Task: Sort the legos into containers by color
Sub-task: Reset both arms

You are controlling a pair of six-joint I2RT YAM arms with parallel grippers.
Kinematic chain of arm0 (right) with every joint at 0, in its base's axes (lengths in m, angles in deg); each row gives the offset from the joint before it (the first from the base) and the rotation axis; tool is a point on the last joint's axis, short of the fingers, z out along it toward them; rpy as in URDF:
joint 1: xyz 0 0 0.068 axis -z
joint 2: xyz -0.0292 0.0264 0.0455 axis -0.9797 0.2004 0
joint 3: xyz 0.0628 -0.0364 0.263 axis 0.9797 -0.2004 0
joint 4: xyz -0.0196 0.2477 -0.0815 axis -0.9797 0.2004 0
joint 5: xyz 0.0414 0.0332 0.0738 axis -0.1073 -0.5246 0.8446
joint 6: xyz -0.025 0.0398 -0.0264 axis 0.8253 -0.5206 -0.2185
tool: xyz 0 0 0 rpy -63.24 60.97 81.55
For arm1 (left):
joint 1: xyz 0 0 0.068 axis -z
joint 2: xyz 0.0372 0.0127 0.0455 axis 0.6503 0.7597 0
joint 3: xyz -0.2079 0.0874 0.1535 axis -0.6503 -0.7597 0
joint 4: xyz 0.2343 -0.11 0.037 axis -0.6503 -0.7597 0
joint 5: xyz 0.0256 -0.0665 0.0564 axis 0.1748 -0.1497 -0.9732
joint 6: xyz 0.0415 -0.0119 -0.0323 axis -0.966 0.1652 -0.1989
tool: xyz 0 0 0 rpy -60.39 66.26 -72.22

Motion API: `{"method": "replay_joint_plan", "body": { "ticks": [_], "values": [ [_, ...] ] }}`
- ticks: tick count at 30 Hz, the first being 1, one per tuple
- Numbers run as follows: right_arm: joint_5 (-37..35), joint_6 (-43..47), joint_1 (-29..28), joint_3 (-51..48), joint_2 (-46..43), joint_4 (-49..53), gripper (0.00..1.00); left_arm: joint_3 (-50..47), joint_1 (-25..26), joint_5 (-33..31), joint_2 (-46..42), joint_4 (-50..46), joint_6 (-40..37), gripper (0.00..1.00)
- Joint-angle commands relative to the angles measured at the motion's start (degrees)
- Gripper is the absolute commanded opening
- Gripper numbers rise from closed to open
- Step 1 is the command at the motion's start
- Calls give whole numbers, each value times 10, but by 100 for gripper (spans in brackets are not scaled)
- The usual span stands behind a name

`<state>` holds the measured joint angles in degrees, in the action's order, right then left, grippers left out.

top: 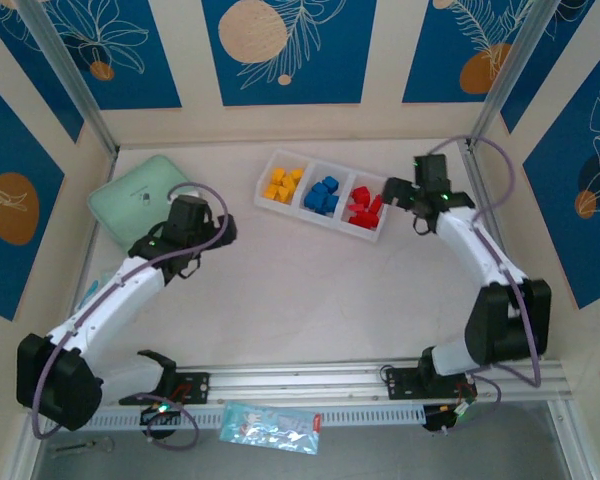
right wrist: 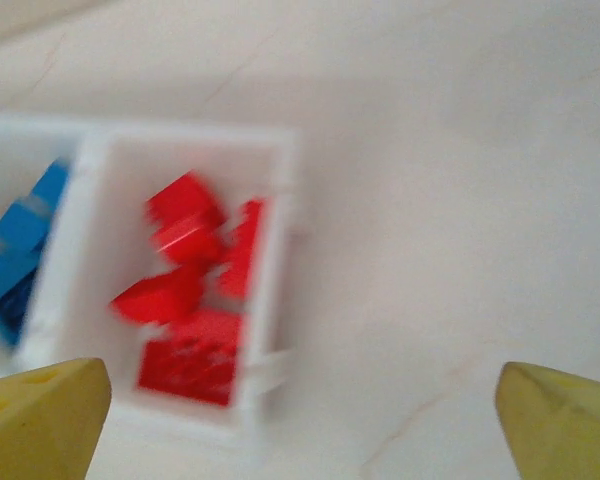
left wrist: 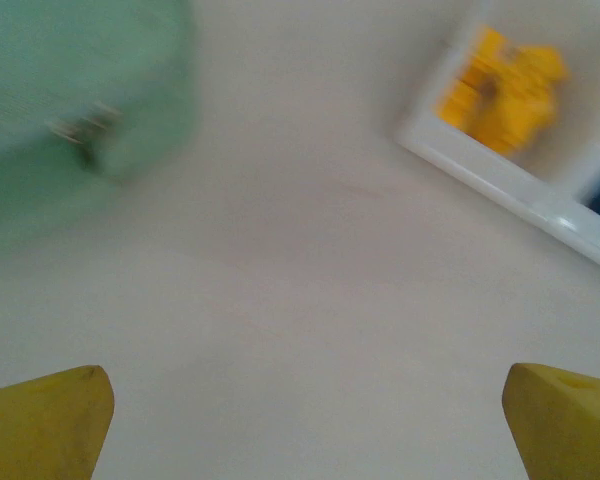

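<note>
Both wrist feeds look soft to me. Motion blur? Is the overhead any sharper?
Left wrist view: smeared, with the mint-green case and yellow bricks streaked, likely motion blur. Right wrist view: red bricks and tray wall blurred likewise. Top external view: sharp, evenly lit, no glare; brick colours read clearly.

I read no text, number or brand anywhere. The flat printed packet [top: 271,427] by the near rail has a red band and blue-white printing, too small for me to make out. The small mark on the mint-green case [top: 132,197] is blurred in the left wrist view.
</note>
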<state>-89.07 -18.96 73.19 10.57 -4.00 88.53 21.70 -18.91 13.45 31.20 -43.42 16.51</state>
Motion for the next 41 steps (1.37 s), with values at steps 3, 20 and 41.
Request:
{"method": "replay_joint_plan", "body": {
  "ticks": [3,20,41],
  "values": [
    [-57,22,53,-176,-51,-182,99,-85,-83,-143,9,156,-157,99],
    [168,181,39,-412,62,-739,99,-351,-139,55,237,890,-355,99],
    [187,171,53,-390,60,-694,99,-309,-166,90,230,798,-331,99]
  ]
}}
